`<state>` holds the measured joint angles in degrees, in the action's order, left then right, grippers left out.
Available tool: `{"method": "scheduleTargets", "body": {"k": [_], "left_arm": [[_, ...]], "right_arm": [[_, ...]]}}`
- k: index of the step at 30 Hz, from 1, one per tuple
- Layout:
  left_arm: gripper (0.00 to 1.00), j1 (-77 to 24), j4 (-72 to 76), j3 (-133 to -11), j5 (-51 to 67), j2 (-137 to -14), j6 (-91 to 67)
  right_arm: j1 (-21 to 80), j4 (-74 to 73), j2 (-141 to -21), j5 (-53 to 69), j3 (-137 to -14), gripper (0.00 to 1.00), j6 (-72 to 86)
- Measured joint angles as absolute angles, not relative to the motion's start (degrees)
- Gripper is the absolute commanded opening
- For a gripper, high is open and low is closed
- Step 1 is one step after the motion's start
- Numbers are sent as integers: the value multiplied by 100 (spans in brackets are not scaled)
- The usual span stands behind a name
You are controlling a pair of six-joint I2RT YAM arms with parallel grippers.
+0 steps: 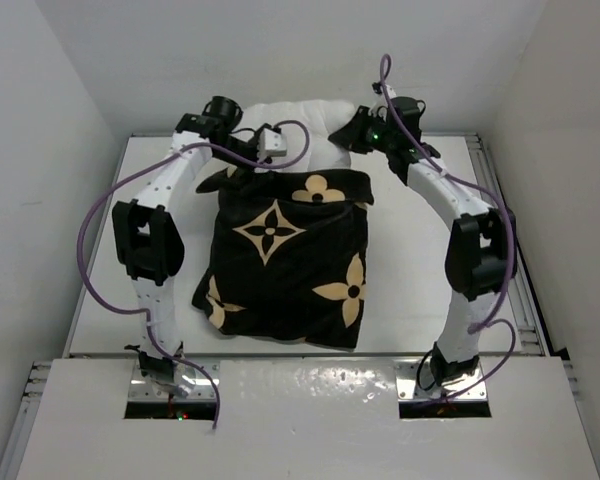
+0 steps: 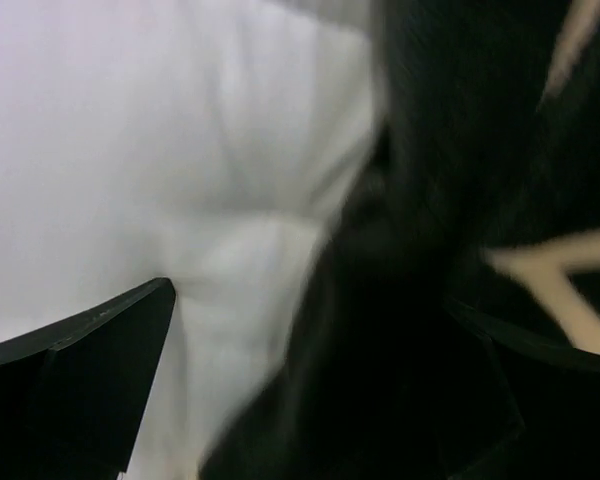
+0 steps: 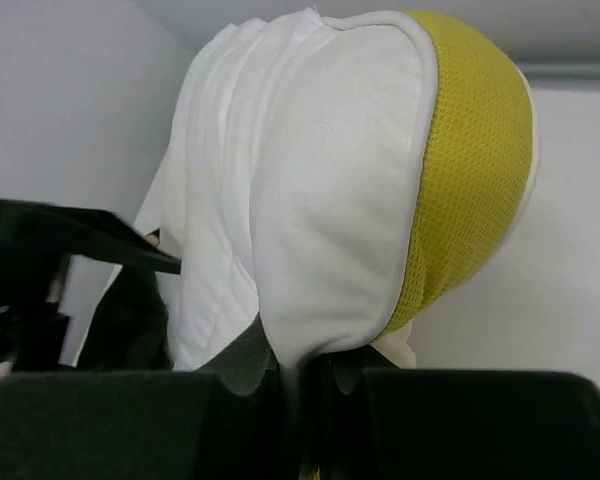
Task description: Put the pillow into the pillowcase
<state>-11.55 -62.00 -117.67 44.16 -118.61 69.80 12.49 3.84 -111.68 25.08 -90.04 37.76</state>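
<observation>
The right gripper [image 3: 300, 385] is clenched on a corner of the pillow [image 3: 330, 200], which is cream-white with a yellow mesh band. The left gripper [image 2: 315, 300] stands wide open, holding nothing, over the black flowered pillowcase [image 1: 280, 260], where the pillow sticks out at the far end.

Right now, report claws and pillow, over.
Left claw open over the pillowcase edge. Right claw shut on a pillow corner. Pillow's far end outside the pillowcase. No obstruction seen.
</observation>
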Motion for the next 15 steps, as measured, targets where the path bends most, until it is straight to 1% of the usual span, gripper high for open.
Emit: {"method": "scheduleTargets", "body": {"k": [1, 2, 3, 4, 5, 7, 9, 15], "left_arm": [[98, -1280, -6121, -11609, 4425, -11778, 6895], [83, -1365, -5986, -11480, 4405, -11732, 6759], [64, -1411, -5841, -11380, 4372, -11710, 6589], [42, -1426, -5655, -11299, 4313, -11703, 6410], [0, -1431, -5529, -11273, 4239, -11710, 6233], [0, -1450, -5391, -11327, 4115, -11732, 6023], [0, -1455, -5564, -11607, 4060, -11740, 5835], [0, -1470, -5647, -13120, 4141, -11559, 4840]], "right_arm": [[1317, 384, -11032, 2486, -8973, 0, 3612], [1426, 375, -10836, 2471, -8925, 0, 3496], [1509, 360, -10691, 2445, -8884, 0, 3334], [1590, 296, -10578, 2421, -8860, 0, 3175], [1645, 239, -10499, 2394, -8842, 0, 3044], [1712, 163, -10363, 2335, -8761, 0, 2829], [1730, 115, -10230, 2276, -8672, 0, 2700], [1809, -19, -9450, 2228, -8475, 0, 2143]]}}
